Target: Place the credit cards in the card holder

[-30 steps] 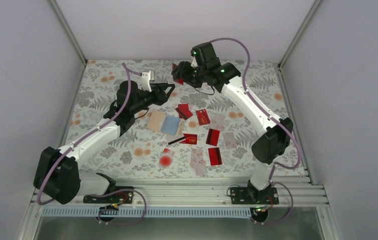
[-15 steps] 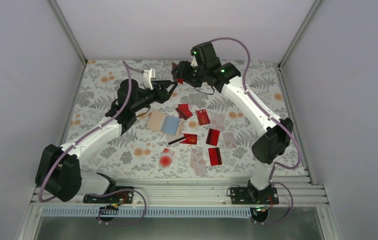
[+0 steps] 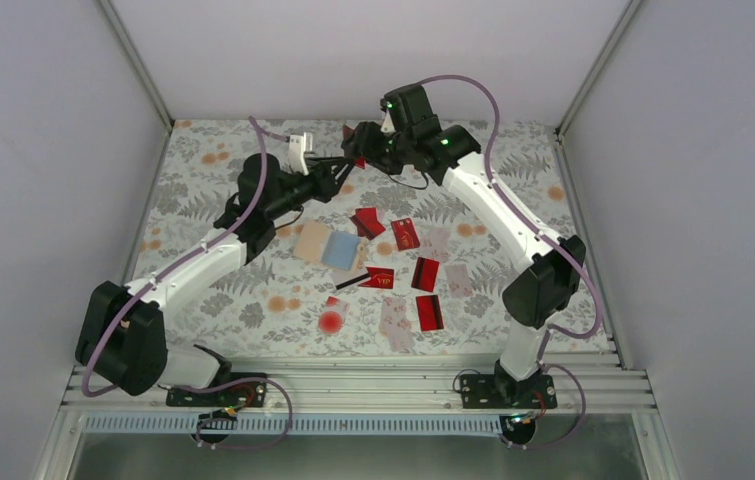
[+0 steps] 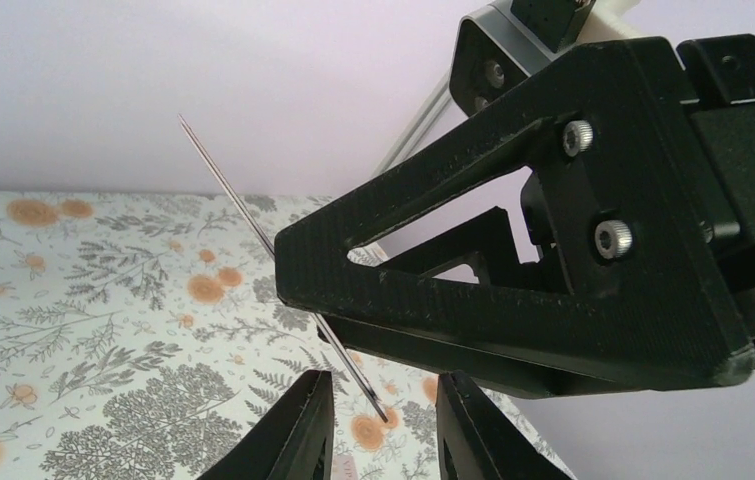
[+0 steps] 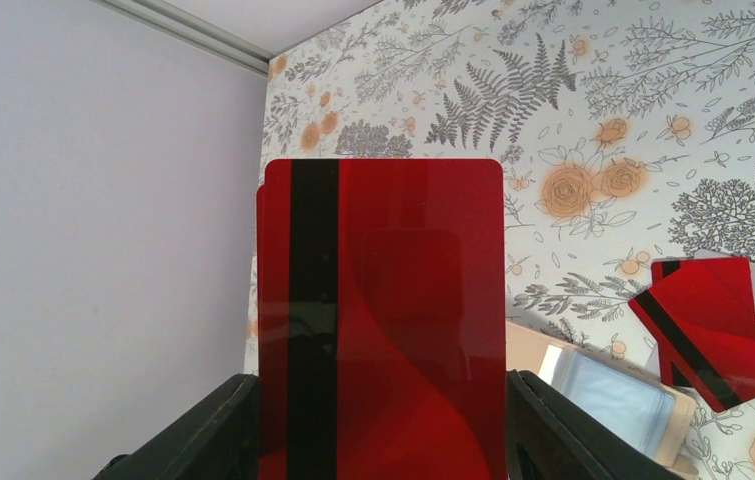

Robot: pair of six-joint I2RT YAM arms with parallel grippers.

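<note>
My right gripper is raised over the far middle of the table, shut on a glossy red credit card with a black stripe; a second card edge shows just behind it. My left gripper has come up to that card. In the left wrist view the card is edge-on, its lower end between my left gripper's fingers, which stand apart and clear of it. The card holder lies open on the table, tan with a light blue lining. Several more credit cards lie to its right.
A round red blot marks a pale card on the floral cloth near the front. Pale pinkish cards lie among the red ones. Two overlapping red cards lie beside the holder. Grey walls close in the back and both sides.
My left gripper has moved toward the back right, up to the card held by the right gripper, and its fingers have drawn closer together. The right arm has not moved.
</note>
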